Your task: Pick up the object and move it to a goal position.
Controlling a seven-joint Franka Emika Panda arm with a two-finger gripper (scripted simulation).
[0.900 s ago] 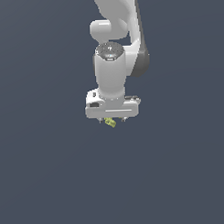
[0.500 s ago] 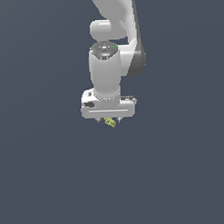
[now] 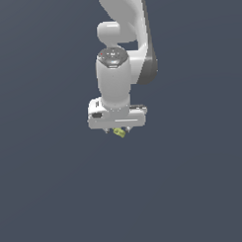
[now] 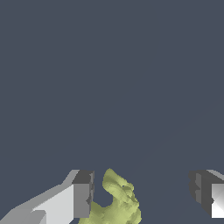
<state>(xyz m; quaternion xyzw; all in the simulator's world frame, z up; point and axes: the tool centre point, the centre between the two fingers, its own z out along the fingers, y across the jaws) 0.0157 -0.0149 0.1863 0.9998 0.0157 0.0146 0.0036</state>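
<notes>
Plain dark floor (image 3: 56,194) all around. Gripper (image 4: 142,197) spread wide, lumpy yellow-green object (image 4: 116,199) between 2 fingers (image 4: 81,194), possibly touching 1.

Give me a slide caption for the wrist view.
Wrist view: open gripper straddling the yellow-green object, which sits nearer one of the fingers.

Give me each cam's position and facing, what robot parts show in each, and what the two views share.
Exterior view: off the arm, placement not on record; faces the white arm and its gripper against a plain dark background, with the yellow-green object peeking out beneath.
Wrist view: on the wrist, looks along the gripper; both fingertips show, wide apart, the object between them, nearer one pad.
Shared: the gripper and the object.
</notes>
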